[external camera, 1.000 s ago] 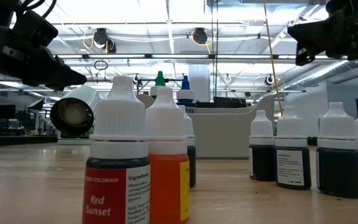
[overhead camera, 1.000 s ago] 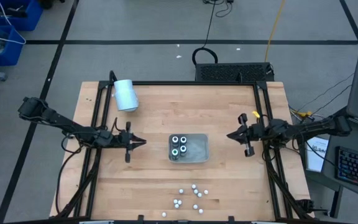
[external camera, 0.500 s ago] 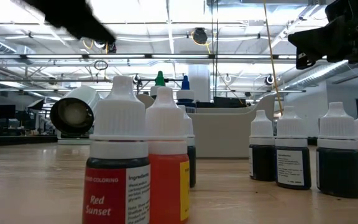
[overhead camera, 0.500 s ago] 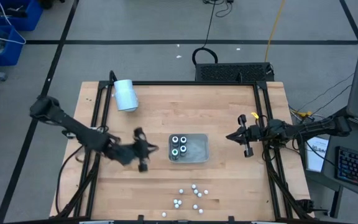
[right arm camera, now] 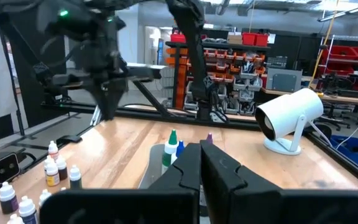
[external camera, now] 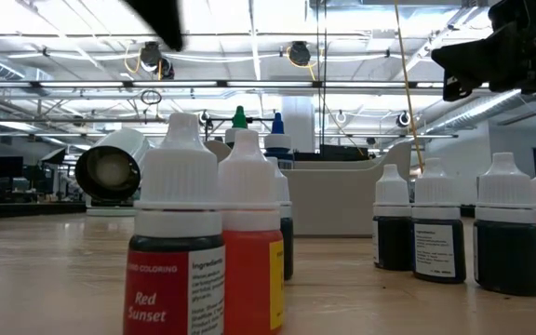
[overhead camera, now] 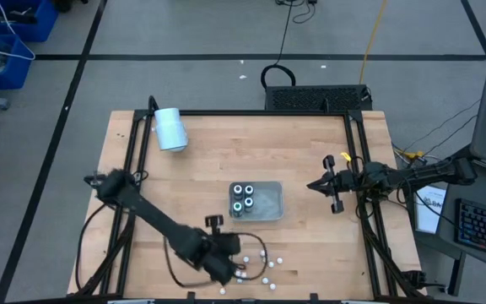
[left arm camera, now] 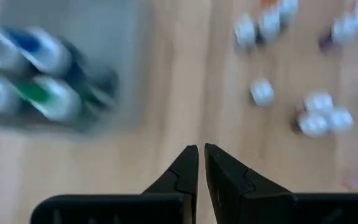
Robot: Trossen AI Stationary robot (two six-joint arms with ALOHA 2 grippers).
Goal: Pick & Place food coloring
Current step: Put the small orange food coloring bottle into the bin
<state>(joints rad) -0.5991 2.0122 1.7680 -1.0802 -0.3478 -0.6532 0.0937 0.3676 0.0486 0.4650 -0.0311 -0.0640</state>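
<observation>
Several white-capped food coloring bottles (overhead camera: 264, 263) stand loose on their bases near the table's near edge; they fill the low view (external camera: 175, 251) and show blurred in the left wrist view (left arm camera: 263, 92). A few more bottles (overhead camera: 243, 198) stand upright in the grey tray (overhead camera: 270, 211). My left gripper (overhead camera: 236, 257) hovers shut over the wood just left of the loose bottles, with nothing between its fingers (left arm camera: 201, 155). My right gripper (overhead camera: 315, 184) waits shut near the table's right edge, its fingers (right arm camera: 199, 152) pointing toward the tray.
A large white cylinder (overhead camera: 170, 128) lies near the table's far left corner, also seen in the low view (external camera: 110, 167). Dark rails run along the left and right table edges. Bare wood lies between the tray and the loose bottles.
My left gripper has swept quickly from the table's left middle toward the near edge and to the right, passing the near left corner of the tray, and now stands beside the loose bottles. The bottles and the tray have kept their places.
</observation>
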